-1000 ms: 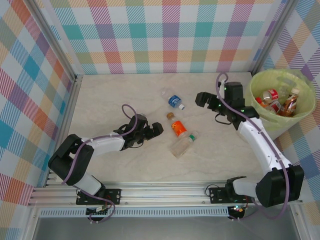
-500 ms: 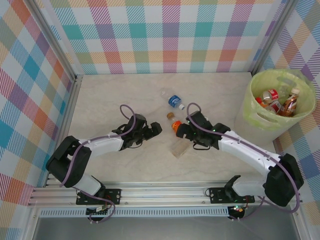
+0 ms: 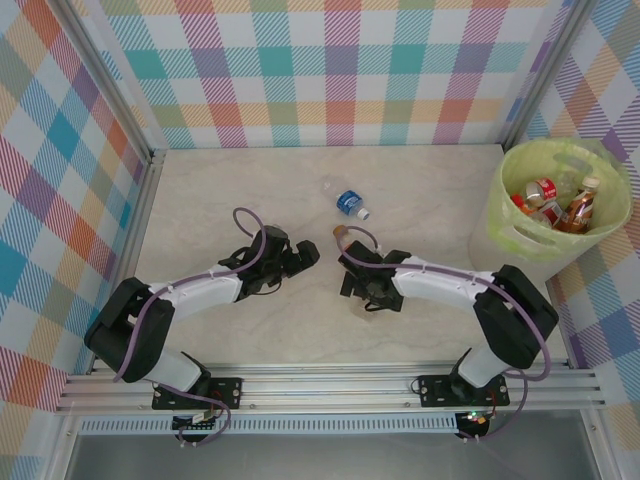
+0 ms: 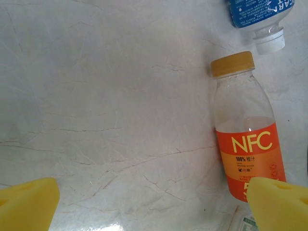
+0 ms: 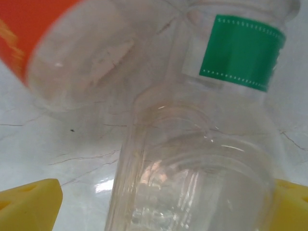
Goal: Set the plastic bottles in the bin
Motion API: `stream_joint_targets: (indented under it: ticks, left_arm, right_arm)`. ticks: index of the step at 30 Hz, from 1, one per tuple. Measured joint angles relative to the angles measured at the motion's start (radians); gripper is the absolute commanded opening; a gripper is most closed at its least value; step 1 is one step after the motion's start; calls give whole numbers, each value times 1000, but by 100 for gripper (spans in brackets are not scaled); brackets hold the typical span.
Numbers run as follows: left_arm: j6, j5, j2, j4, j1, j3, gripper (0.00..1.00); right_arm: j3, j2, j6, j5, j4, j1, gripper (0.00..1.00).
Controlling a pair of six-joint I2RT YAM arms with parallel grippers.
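Two bottles crowd right end effector (image 5: 161, 207), spread wide astride clear bottle (image 5: 192, 159); closing could bump orange bottle (image 4: 248, 144), or clear one squirts free. Left end effector (image 4: 153, 204) open, empty.

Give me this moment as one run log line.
right pincer: open, astride clear bottle | left pincer: open, near orange-label bottle | bin: bottles inside

a blue-labelled bottle (image 3: 348, 202), an orange nfc bottle (image 4: 248, 149) and a clear green-labelled bottle (image 5: 192, 183) lie sideways together on the counter (image 3: 230, 200), well apart from the lime-green bin (image 3: 512, 236) holding several more bottles (image 3: 555, 205).
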Motion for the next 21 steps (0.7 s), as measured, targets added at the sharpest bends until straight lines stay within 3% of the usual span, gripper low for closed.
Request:
stream_joint_targets:
  ticks: [5,14,21]
  left_arm:
    - [0,0,0,0,3,0,100]
    - [-12,4,0,0,3,0,100]
    - [-19,2,0,0,3,0,100]
  right_arm:
    - [-66,-11,9,16,42,0,97]
    - [-129,-31,-55,52,126,-3,67]
    - [-189,-145,-79,91,157,-3,59]
